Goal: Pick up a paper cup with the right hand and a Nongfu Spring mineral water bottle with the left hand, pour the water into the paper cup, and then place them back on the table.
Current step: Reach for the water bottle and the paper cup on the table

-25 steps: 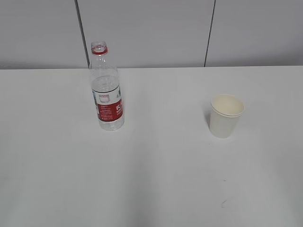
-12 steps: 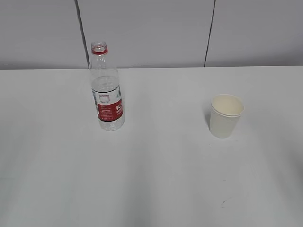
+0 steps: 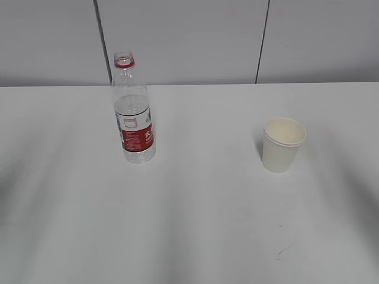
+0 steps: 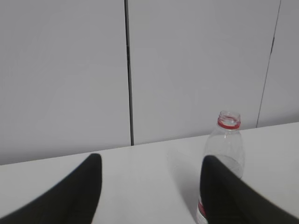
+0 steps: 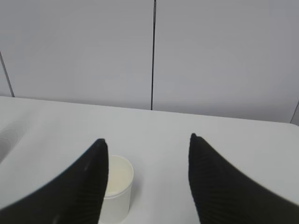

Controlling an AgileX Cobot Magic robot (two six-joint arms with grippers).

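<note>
The Nongfu Spring bottle (image 3: 134, 112) stands upright and uncapped at the table's back left, with a red-and-white label and a red neck ring. In the left wrist view the bottle (image 4: 227, 144) is partly behind the right finger of my left gripper (image 4: 150, 158), which is open and empty and some way from it. The white paper cup (image 3: 282, 144) stands upright at the right. In the right wrist view the cup (image 5: 117, 186) sits beside the left finger of my right gripper (image 5: 147, 140), which is open and empty. Neither arm shows in the exterior view.
The white table (image 3: 201, 225) runs back to a grey panelled wall (image 3: 189, 35) with dark vertical seams. Small dark marks (image 3: 283, 253) lie on the tabletop near the front right.
The bottle and the cup have not moved. Soft shadows have spread onto the table at the left and right edges.
</note>
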